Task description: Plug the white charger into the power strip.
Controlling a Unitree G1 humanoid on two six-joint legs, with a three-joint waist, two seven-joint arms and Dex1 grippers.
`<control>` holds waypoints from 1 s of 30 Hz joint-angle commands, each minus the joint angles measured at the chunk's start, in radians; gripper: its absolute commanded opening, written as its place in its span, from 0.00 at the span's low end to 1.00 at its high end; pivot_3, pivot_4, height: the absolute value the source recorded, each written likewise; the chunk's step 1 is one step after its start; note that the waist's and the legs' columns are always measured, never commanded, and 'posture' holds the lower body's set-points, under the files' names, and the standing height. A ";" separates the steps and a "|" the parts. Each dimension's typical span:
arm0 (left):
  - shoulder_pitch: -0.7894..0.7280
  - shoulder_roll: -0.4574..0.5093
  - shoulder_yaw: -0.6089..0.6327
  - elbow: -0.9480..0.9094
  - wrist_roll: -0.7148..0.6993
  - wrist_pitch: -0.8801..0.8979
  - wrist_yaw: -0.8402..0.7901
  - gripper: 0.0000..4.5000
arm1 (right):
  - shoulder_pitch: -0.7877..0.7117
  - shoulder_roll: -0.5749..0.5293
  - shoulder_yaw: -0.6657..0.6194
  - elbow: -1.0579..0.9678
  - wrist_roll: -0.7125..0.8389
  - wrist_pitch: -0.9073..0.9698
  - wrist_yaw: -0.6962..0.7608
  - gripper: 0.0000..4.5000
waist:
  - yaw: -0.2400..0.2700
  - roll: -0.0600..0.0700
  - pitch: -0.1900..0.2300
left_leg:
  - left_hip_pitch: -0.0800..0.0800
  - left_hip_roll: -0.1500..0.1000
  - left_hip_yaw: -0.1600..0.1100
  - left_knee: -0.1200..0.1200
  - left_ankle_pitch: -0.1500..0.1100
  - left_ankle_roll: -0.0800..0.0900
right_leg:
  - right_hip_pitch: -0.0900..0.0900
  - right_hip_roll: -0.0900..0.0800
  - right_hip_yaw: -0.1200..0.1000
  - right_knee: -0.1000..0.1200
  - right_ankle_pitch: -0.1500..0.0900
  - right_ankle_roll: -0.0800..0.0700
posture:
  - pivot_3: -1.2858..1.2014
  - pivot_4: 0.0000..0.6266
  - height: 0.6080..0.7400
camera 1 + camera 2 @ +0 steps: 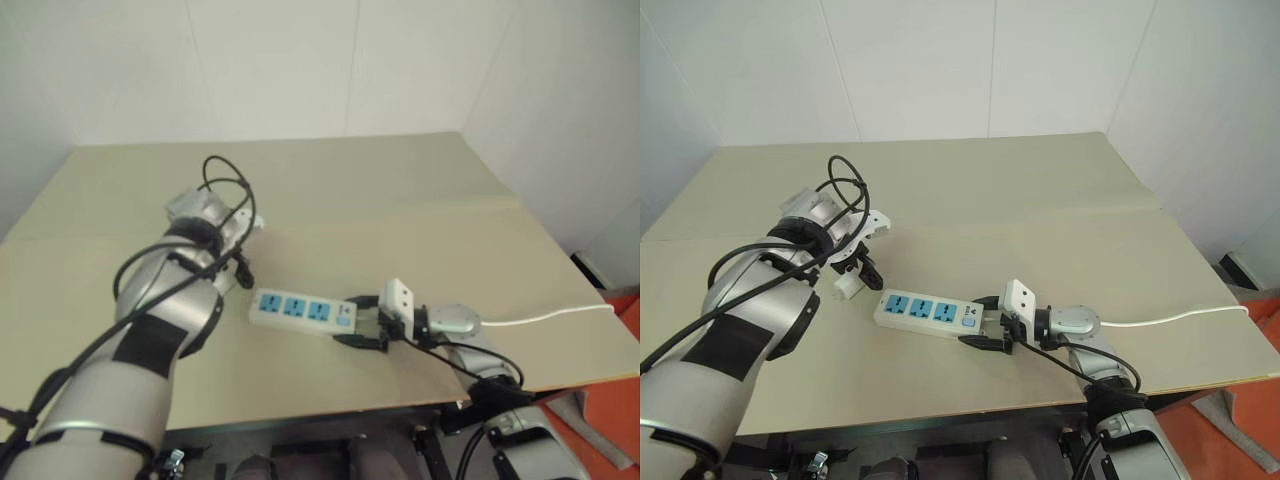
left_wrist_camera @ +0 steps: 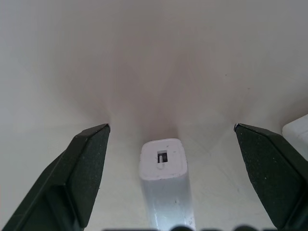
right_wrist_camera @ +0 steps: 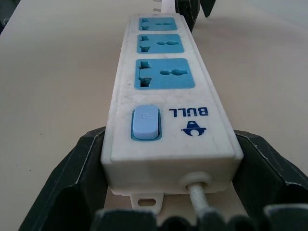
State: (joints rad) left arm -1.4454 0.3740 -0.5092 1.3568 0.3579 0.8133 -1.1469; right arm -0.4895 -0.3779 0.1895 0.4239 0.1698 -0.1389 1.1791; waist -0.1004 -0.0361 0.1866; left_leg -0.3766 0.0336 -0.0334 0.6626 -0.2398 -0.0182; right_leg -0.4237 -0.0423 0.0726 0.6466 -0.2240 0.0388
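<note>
The white charger (image 2: 163, 178) lies on the table, a small rounded block with a slot in its end face, just left of the power strip (image 1: 925, 312). My left gripper (image 2: 171, 129) points steeply down over it, open wide, one finger on each side and neither touching it. The strip is a long white bar with three blue socket faces (image 3: 165, 73) and a blue switch (image 3: 145, 122). My right gripper (image 1: 985, 322) is shut on the strip's switch end, its black fingers (image 3: 82, 163) pressed against both sides.
The strip's thin white cord (image 1: 550, 317) runs right across the tan table (image 1: 400, 200) to its right edge. The table's front edge is close below the right gripper. White walls stand behind and to the right. An orange object (image 1: 620, 400) sits on the floor at right.
</note>
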 commanded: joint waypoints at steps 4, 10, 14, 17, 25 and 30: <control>-0.001 0.000 0.008 0.001 0.027 0.017 -0.016 0.81 | 0.022 0.003 0.055 0.036 -0.066 0.005 -0.016 0.77 | 0.000 0.000 0.000 | 0.000 0.000 0.000 0.000 0.000 0.000 | 0.000 0.000 0.000 0.000 0.000 0.000 | 0.52 0.24 1.00; 0.006 -0.003 0.006 -0.002 0.043 0.016 -0.010 0.36 | 0.022 0.005 0.055 0.037 -0.068 0.005 -0.022 0.77 | 0.000 -0.001 -0.001 | 0.001 0.000 0.000 0.000 0.000 0.000 | 0.000 0.000 0.000 0.000 0.000 0.000 | 0.52 0.24 1.00; 0.008 -0.003 0.022 -0.005 0.042 0.013 0.007 0.23 | 0.024 0.007 0.054 0.036 -0.070 0.003 -0.025 0.77 | 0.000 -0.001 -0.001 | 0.001 0.000 0.000 0.000 0.000 0.000 | 0.001 0.000 0.000 0.000 0.000 0.000 | 0.52 0.24 1.00; 0.003 0.000 0.048 -0.012 0.025 -0.006 -0.002 0.23 | 0.027 0.010 0.054 0.036 -0.071 0.004 -0.029 0.77 | 0.000 -0.001 -0.001 | 0.001 0.000 0.000 0.000 0.000 0.000 | 0.001 0.000 0.000 0.000 0.000 0.000 | 0.52 0.24 1.00; -0.006 0.035 0.391 -0.182 -0.226 -0.191 0.181 0.23 | 0.056 -0.007 0.056 -0.011 -0.063 0.010 -0.019 0.77 | 0.001 -0.002 -0.001 | 0.002 0.000 0.000 0.000 0.000 0.000 | 0.001 0.000 0.000 0.000 0.000 0.000 | 0.52 0.24 1.00; 0.205 0.045 0.586 -0.543 -0.435 -0.316 0.148 0.23 | 0.070 -0.030 0.053 -0.070 -0.036 0.018 0.016 0.77 | 0.003 -0.001 -0.001 | 0.002 0.001 0.001 -0.001 -0.001 -0.001 | 0.001 -0.001 0.001 0.001 0.003 -0.005 | 0.52 0.24 1.00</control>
State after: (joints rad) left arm -1.2926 0.4089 0.0202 0.9321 0.0039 0.5055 -0.9740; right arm -0.4497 -0.3919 0.1945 0.3612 0.1606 -0.1398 1.1574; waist -0.0973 -0.0373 0.1854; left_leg -0.3740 0.0340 -0.0323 0.6614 -0.2405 -0.0194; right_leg -0.4231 -0.0437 0.0735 0.6481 -0.2199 0.0324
